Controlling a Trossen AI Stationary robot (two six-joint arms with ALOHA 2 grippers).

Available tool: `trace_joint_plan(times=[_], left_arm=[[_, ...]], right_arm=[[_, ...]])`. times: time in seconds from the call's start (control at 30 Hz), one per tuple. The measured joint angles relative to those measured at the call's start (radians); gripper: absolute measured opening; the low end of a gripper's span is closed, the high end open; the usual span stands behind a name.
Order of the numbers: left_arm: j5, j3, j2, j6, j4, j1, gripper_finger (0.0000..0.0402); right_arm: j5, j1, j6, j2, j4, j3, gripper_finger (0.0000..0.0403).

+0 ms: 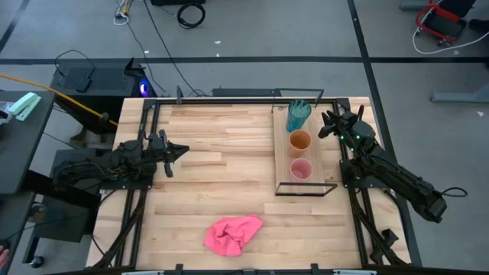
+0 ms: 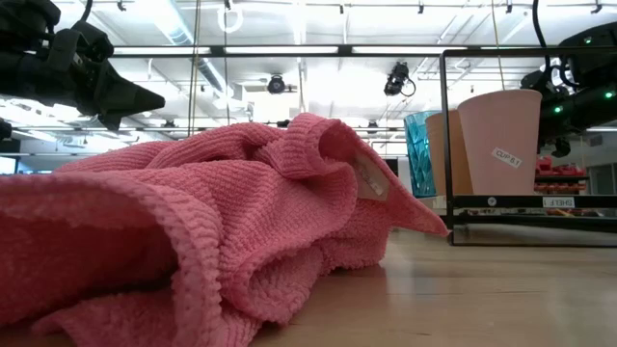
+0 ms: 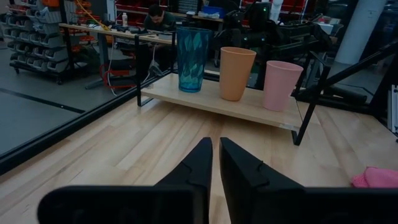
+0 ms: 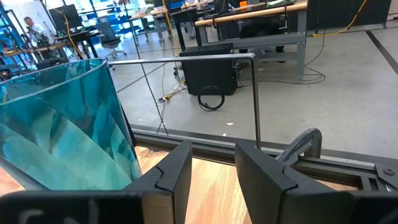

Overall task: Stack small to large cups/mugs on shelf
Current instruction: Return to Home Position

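Right gripper, fingers spread and empty, hangs just beside the teal cup, which stands on the shelf in line with the orange cup and the pink cup. I'd back straight off before swinging home, so I don't clip its rim. Left gripper, fingers pressed together, waits at the table's left.

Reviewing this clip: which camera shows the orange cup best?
The left wrist view: the orange cup stands whole and upright on the shelf between the teal cup and the pink cup. The high view shows only its open top; the low view a sliver behind the pink cup; the right wrist view none of it.
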Motion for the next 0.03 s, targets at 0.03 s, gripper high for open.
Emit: trace_joint_plan(times=[0.03], left_arm=[[0.0, 0.0, 0.0, 0.0, 0.0, 0.0, 0.0035]], right_arm=[[0.0, 0.0, 0.0, 0.0, 0.0, 0.0, 0.013]])
